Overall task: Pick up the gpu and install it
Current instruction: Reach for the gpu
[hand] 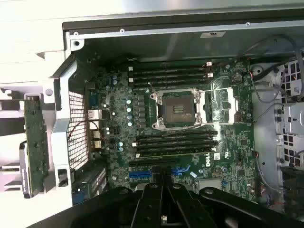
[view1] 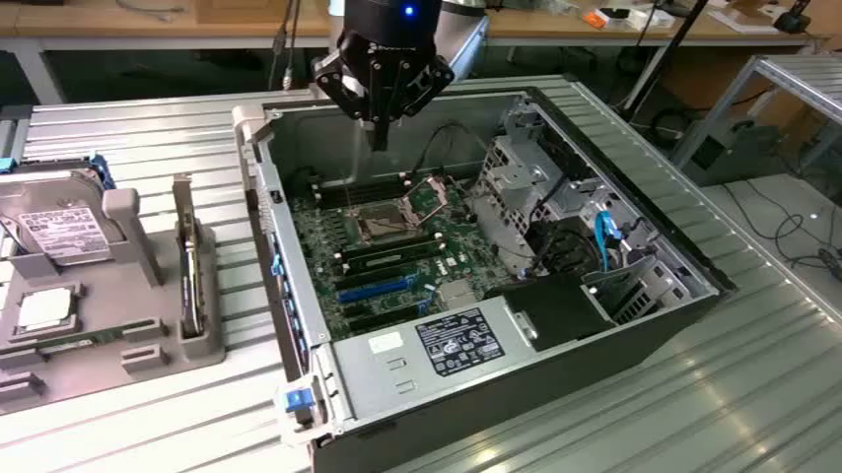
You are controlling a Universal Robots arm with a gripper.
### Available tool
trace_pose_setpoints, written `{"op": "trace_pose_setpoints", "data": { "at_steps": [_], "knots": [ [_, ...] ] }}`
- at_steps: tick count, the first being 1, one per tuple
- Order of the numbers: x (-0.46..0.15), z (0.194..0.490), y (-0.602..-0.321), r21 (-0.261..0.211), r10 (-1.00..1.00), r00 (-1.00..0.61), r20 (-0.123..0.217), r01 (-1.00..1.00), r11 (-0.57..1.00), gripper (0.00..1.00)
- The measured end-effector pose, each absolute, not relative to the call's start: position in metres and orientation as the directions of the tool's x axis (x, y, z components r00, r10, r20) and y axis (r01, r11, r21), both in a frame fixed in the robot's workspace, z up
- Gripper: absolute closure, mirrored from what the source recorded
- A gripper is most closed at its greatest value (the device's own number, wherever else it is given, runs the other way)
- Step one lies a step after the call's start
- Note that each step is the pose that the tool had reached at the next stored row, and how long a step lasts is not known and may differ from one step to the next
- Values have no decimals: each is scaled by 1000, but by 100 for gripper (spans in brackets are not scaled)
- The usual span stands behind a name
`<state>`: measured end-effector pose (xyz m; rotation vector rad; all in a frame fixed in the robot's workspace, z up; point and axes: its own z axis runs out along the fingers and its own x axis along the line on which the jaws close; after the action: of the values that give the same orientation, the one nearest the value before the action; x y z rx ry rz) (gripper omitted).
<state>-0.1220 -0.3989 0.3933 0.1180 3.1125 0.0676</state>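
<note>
The gpu [view1: 192, 264] is a thin card standing on edge in a grey holder [view1: 197, 345], to the exterior view's left of the open computer case [view1: 593, 355]. In the wrist view the gpu [hand: 35, 142] shows a greenish-brown circuit face outside the case wall. My gripper [view1: 379, 136] hangs above the back part of the motherboard [view1: 455, 261], well apart from the gpu. Its fingers are shut with nothing between them. In the wrist view the gripper [hand: 164, 211] sits over the blue expansion slots [hand: 140, 174].
A silver hard drive [view1: 59, 232] with a white label and a square chip [view1: 39, 310] rest in the grey fixture at the exterior view's left. Inside the case are the CPU socket [hand: 178, 108], memory slots [hand: 171, 73], a drive cage [view1: 520, 182] and loose cables [view1: 602, 241].
</note>
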Motion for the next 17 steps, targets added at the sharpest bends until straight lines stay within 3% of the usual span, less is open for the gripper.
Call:
{"op": "trace_pose_setpoints", "data": {
  "at_steps": [17],
  "knots": [
    [-146, 393, -399, 44, 76, -997, -24, 75, 996, 89]
  ]
}}
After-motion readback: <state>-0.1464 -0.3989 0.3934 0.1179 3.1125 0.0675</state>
